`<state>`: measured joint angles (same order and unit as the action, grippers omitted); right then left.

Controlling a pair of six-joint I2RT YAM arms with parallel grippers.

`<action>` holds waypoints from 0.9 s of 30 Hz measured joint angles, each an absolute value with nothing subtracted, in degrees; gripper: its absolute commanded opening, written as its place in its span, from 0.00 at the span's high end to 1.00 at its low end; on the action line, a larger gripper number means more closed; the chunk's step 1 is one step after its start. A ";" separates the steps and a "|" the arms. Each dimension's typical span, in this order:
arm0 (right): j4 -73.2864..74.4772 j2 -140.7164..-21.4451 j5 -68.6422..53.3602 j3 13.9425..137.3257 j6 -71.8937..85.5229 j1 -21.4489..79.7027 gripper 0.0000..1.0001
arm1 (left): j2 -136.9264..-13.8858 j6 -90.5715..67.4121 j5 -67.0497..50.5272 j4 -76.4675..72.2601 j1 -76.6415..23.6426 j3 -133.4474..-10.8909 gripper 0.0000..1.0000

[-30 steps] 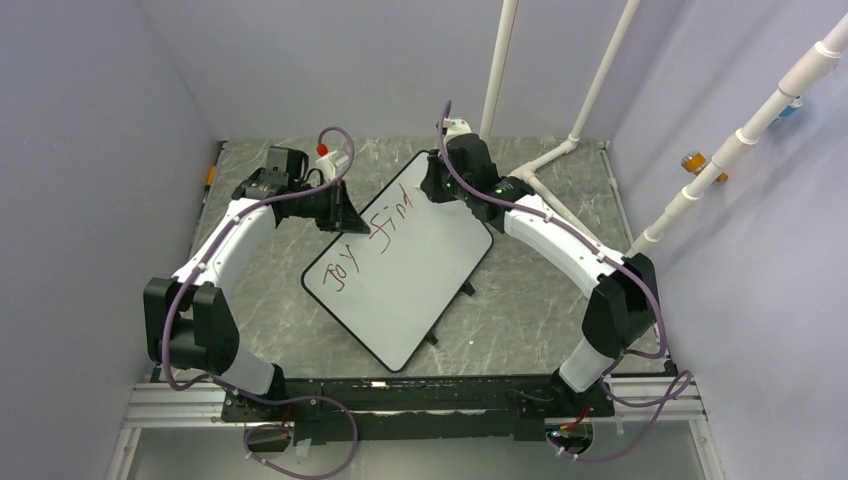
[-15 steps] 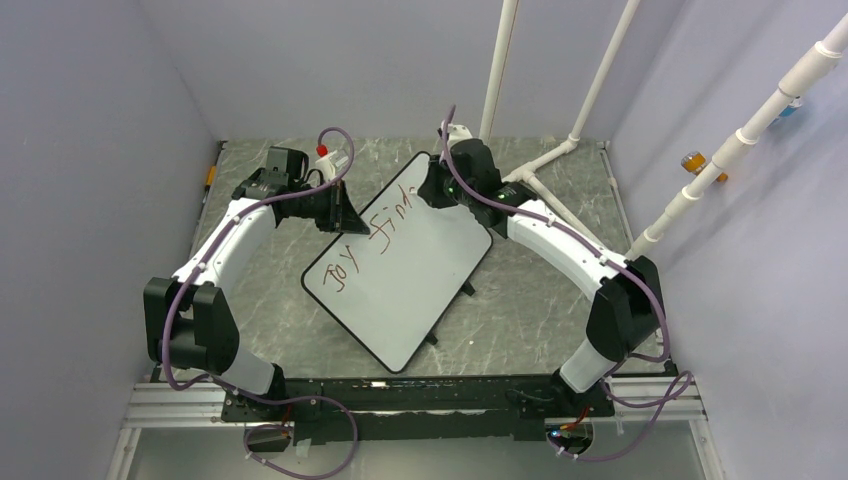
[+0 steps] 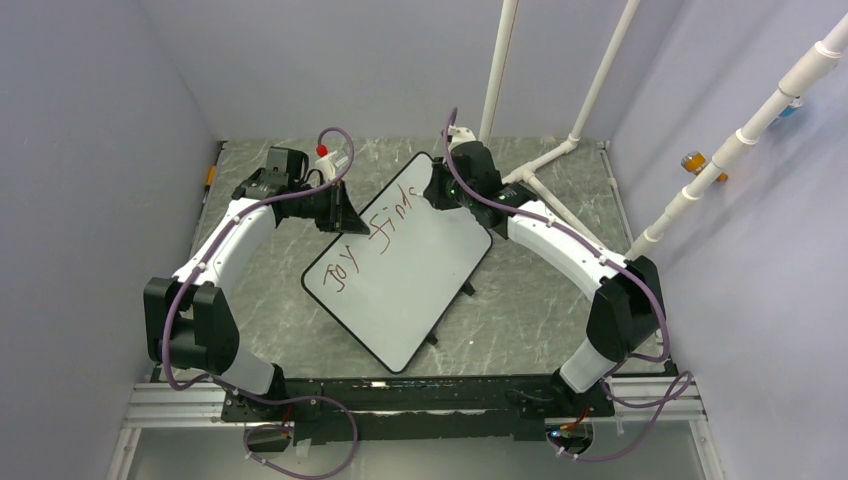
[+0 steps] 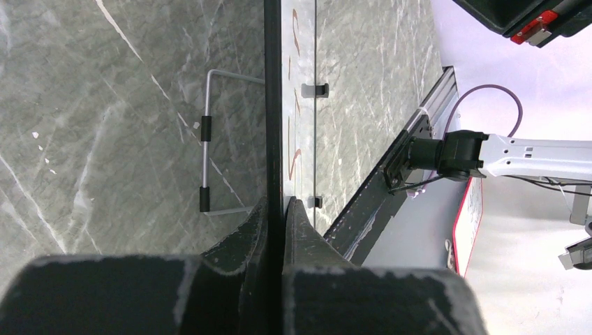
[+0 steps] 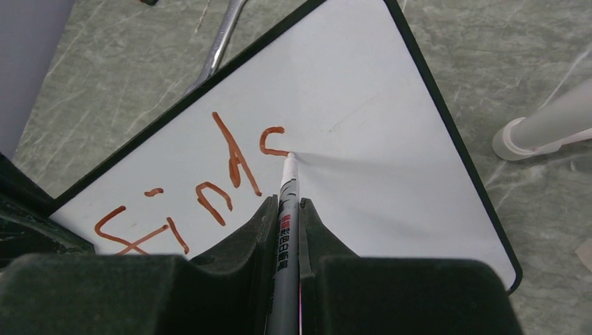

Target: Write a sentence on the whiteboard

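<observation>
The whiteboard lies tilted on the marble table, propped up at its far-left edge. My left gripper is shut on that rim; in the left wrist view the board runs edge-on between the jaws of the gripper. My right gripper is shut on a grey marker, whose white tip touches the board. The sentence reads "Joy" and "Find" in reddish-brown. In the right wrist view the marker tip rests at the end of a small curved stroke after "Find".
White pipes rise at the back right, one foot just beyond the board's corner. A wire stand shows under the board. A red cable plug sits on the left arm's wrist. Purple walls close in on both sides.
My right gripper has shifted slightly to the right along the board, and a new short stroke has appeared after "Find". The left gripper and the board have not moved.
</observation>
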<state>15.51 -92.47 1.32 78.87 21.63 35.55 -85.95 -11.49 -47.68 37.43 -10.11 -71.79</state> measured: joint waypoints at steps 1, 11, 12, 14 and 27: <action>15.55 -92.44 1.45 78.74 21.63 35.55 1.00 | -85.95 -11.51 -47.66 37.43 -10.11 -71.79 1.00; 16.10 -89.06 -1.72 74.43 21.45 35.07 1.00 | -85.95 -11.42 -47.94 37.39 -10.11 -71.79 1.00; 16.36 -88.38 -2.13 73.89 21.45 35.07 1.00 | -85.89 -11.25 -48.21 37.23 -10.11 -71.79 1.00; 16.64 -86.74 -3.07 72.60 21.43 35.09 1.00 | -85.69 -11.11 -48.25 37.15 -10.13 -71.79 1.00; 14.11 -76.75 -10.22 67.44 20.73 43.20 1.00 | -85.30 -11.05 -48.12 37.08 -10.22 -71.79 1.00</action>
<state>14.11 -76.75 -10.22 67.44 20.73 43.20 -85.30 -11.05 -48.12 37.08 -10.22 -71.79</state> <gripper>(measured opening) 0.138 0.087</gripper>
